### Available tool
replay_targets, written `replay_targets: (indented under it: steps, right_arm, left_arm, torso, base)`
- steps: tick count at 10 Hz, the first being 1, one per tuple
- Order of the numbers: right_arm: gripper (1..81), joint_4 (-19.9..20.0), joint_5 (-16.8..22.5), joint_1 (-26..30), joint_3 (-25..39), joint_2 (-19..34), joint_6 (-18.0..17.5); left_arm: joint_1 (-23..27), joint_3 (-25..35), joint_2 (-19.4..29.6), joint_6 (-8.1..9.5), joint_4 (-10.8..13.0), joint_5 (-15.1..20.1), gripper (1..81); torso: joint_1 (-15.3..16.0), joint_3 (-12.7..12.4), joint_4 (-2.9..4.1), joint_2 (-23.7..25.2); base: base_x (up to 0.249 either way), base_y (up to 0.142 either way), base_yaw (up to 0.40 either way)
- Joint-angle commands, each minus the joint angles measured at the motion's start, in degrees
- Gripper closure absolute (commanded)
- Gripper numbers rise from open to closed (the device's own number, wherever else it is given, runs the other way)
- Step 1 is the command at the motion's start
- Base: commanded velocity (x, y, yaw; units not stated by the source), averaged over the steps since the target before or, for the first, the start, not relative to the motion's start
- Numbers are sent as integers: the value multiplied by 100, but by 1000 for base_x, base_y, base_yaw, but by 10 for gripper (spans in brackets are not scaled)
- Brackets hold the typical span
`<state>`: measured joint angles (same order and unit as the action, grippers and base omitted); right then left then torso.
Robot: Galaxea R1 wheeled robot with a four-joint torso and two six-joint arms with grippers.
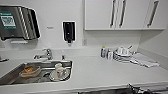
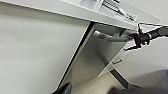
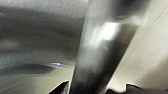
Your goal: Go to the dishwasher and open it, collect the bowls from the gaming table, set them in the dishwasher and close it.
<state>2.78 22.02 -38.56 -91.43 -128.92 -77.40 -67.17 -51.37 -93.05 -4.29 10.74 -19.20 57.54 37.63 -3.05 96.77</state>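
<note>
The dishwasher [image 2: 92, 57] has a stainless-steel front and sits under the white counter [image 2: 75, 10], seen from below in the left wrist view. Its steel bar handle [image 2: 110, 38] runs along the top of the door. My right gripper [image 2: 137, 40] reaches in from the side and is shut on the end of that handle. In the right wrist view the handle [image 3: 100, 47] passes between the right gripper's [image 3: 92, 88] dark fingertips. My left gripper [image 2: 91, 90] hangs low in front of the door, open and holding nothing. The gaming table and the bowls are out of view.
The head view looks down on the white counter [image 1: 100, 72]. A steel sink [image 1: 15, 75] with dirty dishes [image 1: 58, 73] is at the left in front of a faucet [image 1: 46, 54]. Stacked dishes [image 1: 123, 53] and bottles [image 1: 103, 52] stand at the back right. A white cabinet front [image 2: 35, 50] flanks the dishwasher.
</note>
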Motion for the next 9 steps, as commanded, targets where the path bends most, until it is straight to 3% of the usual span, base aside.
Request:
replay_targets:
  steps: [1,8,9]
  right_arm:
    - [10,-111,409,625,285,337,-3]
    - [10,-111,417,651,346,337,-3]
    - [10,-111,610,660,224,224,-12]
  left_arm:
    - [419,118,295,-2,130,48,10]
    - [419,162,313,-2,130,48,10]
    - [419,162,313,-2,130,48,10]
  torso:
    - [0,0,0,0]
    - [2,0,0,-2]
    - [6,4,0,-6]
  base:
    - [0,0,0]
    - [-18,0,0]
    - [0,0,0]
